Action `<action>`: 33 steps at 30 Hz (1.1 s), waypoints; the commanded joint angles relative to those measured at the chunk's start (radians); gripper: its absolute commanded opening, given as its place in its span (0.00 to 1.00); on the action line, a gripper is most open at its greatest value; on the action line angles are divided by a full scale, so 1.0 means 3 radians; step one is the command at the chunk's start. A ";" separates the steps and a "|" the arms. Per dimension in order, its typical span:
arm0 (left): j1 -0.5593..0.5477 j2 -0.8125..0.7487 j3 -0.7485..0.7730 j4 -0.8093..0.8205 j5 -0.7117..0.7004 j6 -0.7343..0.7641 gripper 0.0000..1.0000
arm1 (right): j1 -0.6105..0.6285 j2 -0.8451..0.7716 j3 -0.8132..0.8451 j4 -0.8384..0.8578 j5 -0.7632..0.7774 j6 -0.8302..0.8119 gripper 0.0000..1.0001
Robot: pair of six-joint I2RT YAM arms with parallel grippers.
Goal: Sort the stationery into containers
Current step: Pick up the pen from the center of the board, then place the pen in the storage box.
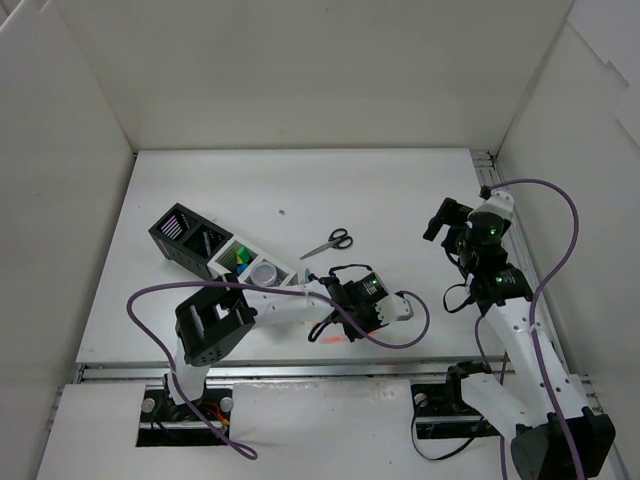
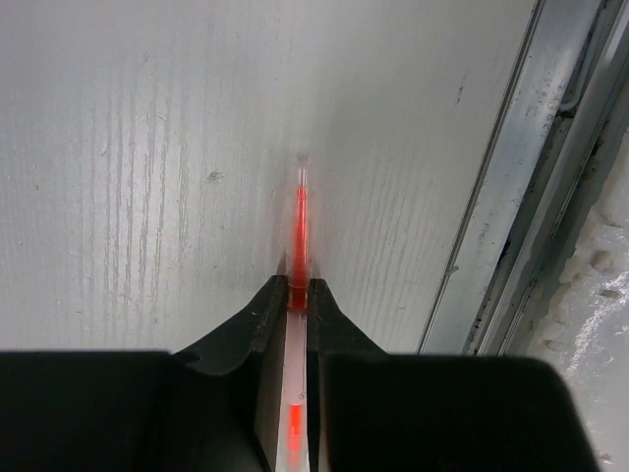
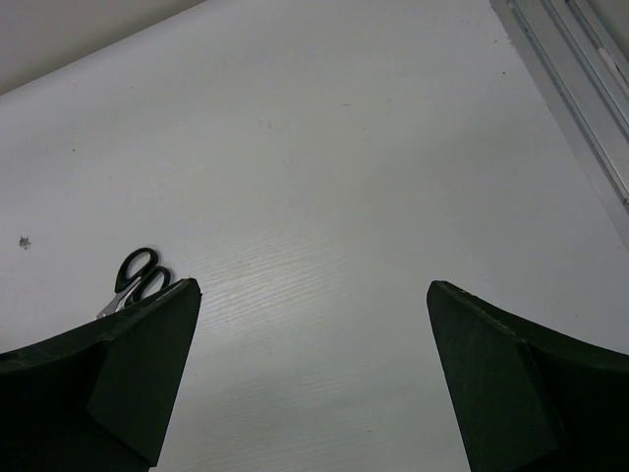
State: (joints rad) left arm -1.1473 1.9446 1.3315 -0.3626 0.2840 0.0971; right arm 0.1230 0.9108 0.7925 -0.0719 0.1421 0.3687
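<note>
Near the front edge of the white ribbed table (image 1: 400, 190), just inside its metal rail (image 2: 511, 197), the left gripper (image 2: 297, 295) is pressed down to the surface with its two black jaws drawn together on a thin translucent red pen (image 2: 300, 216); the pen's barrel runs back between the fingers and its tip sticks out ahead of them, lying on or just above the table. From the overhead camera the same pen shows only as a small orange-red mark under the left wrist, a little in front of the row of joined square mesh organiser boxes (image 1: 170, 245), which sits at a slant on the left half of the table with black boxes at its far end and white-grey ones nearer the arm. One pale box holds a yellow and green chunky item (image 1: 242, 260), and the next holds a small clear round jar (image 1: 265, 272). Black-handled scissors (image 1: 330, 241) lie flat on the bare table just beyond the near end of the row, apart from both arms. Over on the right side the right gripper (image 3: 313, 287) hangs above the table with its jaws spread wide and nothing between them, the scissors showing beside its left finger in the wrist view
</note>
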 commanded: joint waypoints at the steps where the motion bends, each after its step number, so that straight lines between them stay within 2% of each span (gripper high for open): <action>1: 0.0005 -0.0289 0.0133 -0.0008 -0.0052 0.0044 0.00 | -0.0032 -0.0080 0.0012 0.0163 0.0068 -0.0027 0.98; 7: 0.0005 -0.0984 0.0036 0.0252 -0.0358 0.0152 0.00 | -0.0016 -0.0172 -0.0003 0.0163 0.0073 -0.0048 0.98; 11: 0.0005 -0.1516 -0.0209 0.0558 -0.0629 0.0223 0.00 | -0.0037 -0.0208 -0.0019 0.0163 0.0079 -0.0043 0.98; 14: 0.0163 -0.1945 -0.0500 0.0885 -0.1242 0.0173 0.00 | -0.0037 -0.0229 -0.0029 0.0163 0.0063 -0.0043 0.98; 19: 0.0735 -0.2620 -0.0772 0.1039 -0.1473 0.0142 0.00 | -0.0052 -0.0295 -0.0024 0.0168 0.0002 -0.0038 0.98; 23: 0.1343 -0.3132 -0.1211 0.1627 -0.1769 0.0167 0.00 | -0.0052 -0.0321 -0.0019 0.0183 -0.0039 -0.0027 0.98; 29: 0.2120 -0.3317 -0.1590 0.2261 -0.1842 0.0137 0.00 | -0.0052 -0.0259 -0.0008 0.0199 -0.0080 -0.0048 0.98; 30: 0.2319 -0.3307 -0.1621 0.2308 -0.1735 0.0152 0.00 | -0.0052 -0.0239 -0.0003 0.0209 -0.0090 -0.0048 0.98; 33: 0.2597 -0.3261 -0.1759 0.2568 -0.1464 0.0182 0.00 | -0.0062 -0.0208 -0.0003 0.0219 -0.0090 -0.0053 0.98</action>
State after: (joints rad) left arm -0.4259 0.9600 0.8165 0.2108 -0.2176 0.1390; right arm 0.1116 0.8314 0.7761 -0.0715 0.1223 0.3653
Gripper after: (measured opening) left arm 0.057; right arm 0.979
